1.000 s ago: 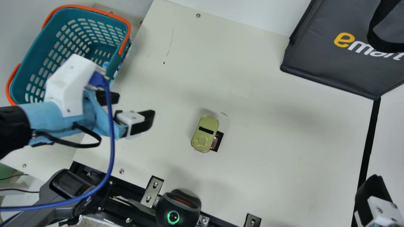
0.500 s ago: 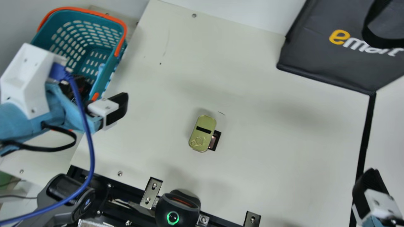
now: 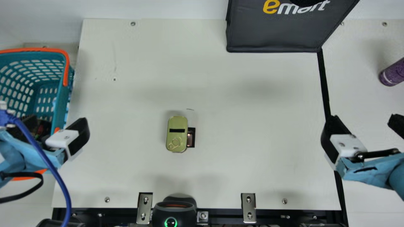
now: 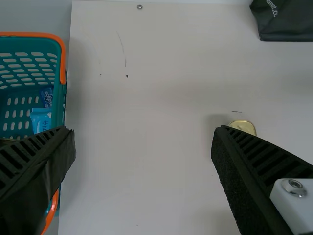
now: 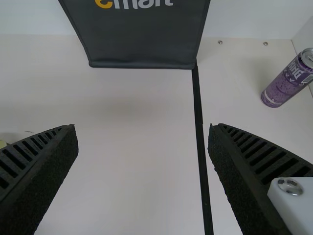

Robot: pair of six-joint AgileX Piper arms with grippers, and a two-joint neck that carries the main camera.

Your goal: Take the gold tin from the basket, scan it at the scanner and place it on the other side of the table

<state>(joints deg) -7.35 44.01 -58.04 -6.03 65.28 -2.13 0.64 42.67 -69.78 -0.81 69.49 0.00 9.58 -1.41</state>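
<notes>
In the main view the gold tin (image 3: 176, 134) lies flat near the table's middle, its pull-ring side up, beside a small dark square window. My left gripper (image 3: 56, 122) is open by the basket (image 3: 67, 67), well to the tin's left. The left wrist view has that gripper (image 4: 143, 134) with nothing between its fingers, and part of the tin (image 4: 243, 127) beyond one finger. My right gripper (image 3: 363, 120) stands open over the black strip; the right wrist view shows the same gripper (image 5: 142, 129) holding nothing. The scanner (image 3: 175, 212) sits at the front edge, its ring lit green.
A dark bag (image 3: 274, 34) stands at the table's back. At the right lies a purple can (image 3: 393, 72). Blue packets (image 4: 41, 120) and dark items are inside the basket. Two metal brackets (image 3: 248, 208) flank the scanner at the front edge.
The neck camera has turned, shifting the whole main view. My left gripper has drawn farther from the tin, to the left. The tin stays where it was on the table.
</notes>
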